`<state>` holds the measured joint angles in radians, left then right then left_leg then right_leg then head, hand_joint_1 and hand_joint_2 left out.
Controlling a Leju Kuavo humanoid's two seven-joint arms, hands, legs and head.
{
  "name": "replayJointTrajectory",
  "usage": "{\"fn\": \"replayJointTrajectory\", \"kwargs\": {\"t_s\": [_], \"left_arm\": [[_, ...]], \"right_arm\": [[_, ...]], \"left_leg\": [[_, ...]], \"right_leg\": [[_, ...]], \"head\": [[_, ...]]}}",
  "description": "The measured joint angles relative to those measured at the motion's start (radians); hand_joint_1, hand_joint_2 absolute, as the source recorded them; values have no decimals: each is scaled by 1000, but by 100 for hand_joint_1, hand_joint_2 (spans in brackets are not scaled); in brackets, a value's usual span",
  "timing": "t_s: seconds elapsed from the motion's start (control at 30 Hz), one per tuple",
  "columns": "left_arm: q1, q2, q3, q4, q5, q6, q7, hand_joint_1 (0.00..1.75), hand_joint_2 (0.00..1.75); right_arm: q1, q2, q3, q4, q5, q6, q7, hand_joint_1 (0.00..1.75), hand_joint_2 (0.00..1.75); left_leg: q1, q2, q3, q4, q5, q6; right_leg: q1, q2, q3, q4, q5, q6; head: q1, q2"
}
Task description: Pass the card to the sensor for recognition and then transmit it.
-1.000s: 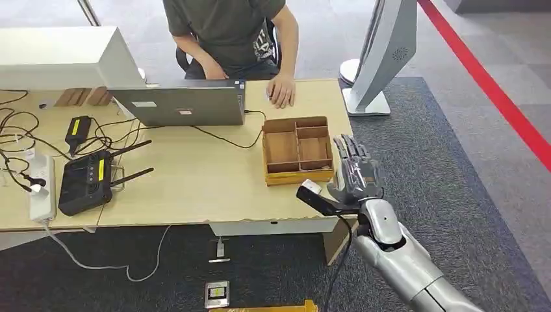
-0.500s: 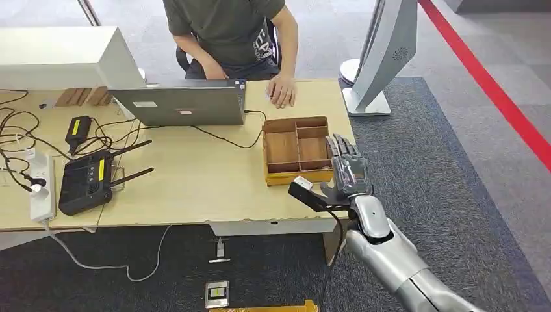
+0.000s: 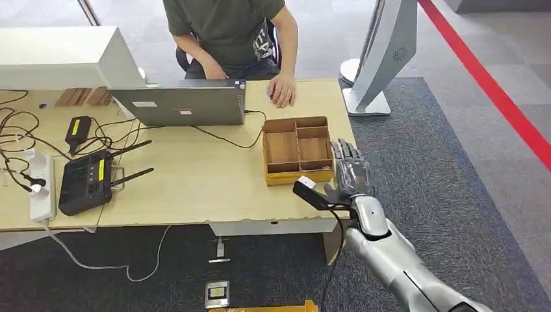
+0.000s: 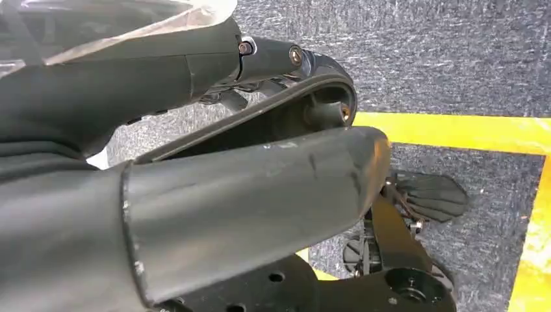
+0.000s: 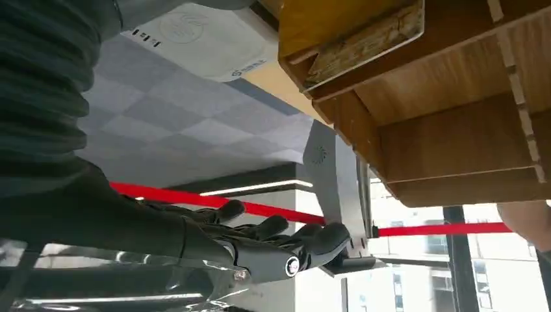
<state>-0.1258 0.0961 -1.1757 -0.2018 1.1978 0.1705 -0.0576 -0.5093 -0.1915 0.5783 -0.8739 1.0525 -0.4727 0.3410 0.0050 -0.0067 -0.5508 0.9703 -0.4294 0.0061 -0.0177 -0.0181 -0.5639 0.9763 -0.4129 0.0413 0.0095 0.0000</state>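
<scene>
Wood-brown compartmented tray [image 3: 297, 150] sits at the right end of the pale wooden desk [image 3: 195, 182], just to the left of the robot's right hand [image 3: 347, 175]. The hand hangs at the desk's near corner, fingers straight and spread, thumb out over the desk edge, nothing in its grasp. A flat pale card [image 5: 367, 42] appears to lie in the tray's near compartment, seen in the right wrist view; the head view does not make it out clearly. Judged thin, light, stiff and slick: best pinched by an exposed edge between thumb and finger, not scooped flat. Left hand is empty; whether it is open or closed cannot be told.
</scene>
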Motion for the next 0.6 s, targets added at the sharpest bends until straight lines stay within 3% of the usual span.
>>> {"fn": "replayJointTrajectory", "kwargs": {"t_s": [0.6], "left_arm": [[0,0,0,0,-6,-6,2,0,0]], "right_arm": [[-9,37,-8,72,43,0,-7,0,175]], "left_leg": [[0,0,0,0,0,0]], "right_leg": [[0,0,0,0,0,0]], "head": [[0,0]]}}
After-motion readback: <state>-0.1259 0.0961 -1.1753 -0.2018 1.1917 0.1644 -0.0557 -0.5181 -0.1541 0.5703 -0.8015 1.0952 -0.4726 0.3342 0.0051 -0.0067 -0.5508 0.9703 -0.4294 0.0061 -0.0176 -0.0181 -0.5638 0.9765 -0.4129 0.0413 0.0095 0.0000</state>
